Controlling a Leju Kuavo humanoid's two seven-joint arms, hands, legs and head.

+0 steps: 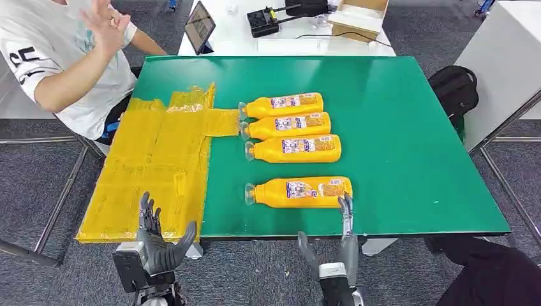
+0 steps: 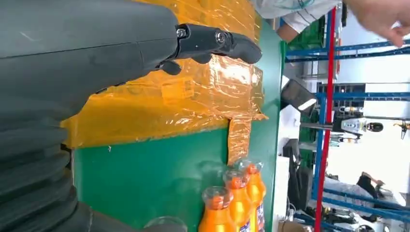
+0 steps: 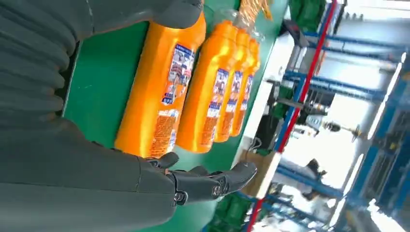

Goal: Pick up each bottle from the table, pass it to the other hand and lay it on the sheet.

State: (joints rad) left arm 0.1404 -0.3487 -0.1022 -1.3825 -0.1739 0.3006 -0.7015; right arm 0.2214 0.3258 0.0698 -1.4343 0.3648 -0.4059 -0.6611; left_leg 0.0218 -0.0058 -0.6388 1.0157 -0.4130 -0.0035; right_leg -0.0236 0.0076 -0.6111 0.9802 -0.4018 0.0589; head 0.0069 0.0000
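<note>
The nearest orange bottle [image 1: 298, 192] lies on its side at lower centre of the head view, cap toward the yellow plastic sheet [image 1: 150, 166], a little apart from the three other orange bottles [image 1: 290, 126] lined up just above it. The right hand [image 1: 340, 245] sits at the table's near edge with its fingers spread and straight, holding nothing, its fingertips [image 1: 346, 205] overlapping the bottle's base end in the head view. A round bottle on the smooth green table [image 1: 408, 140] may well roll toward the row if the fingers nudge it before closing, and a grip taken near the base could let the cap end sag. The left hand [image 1: 156, 245] waits at lower left, fingers apart and empty, over the sheet's near edge; the crinkled sheet overhangs the table there, so a bottle laid close to that edge could slide off. Whether the right fingertips already touch the bottle cannot be told. A person [image 1: 70, 57] at upper left is cut off by the frame, one arm raised near the sheet.
</note>
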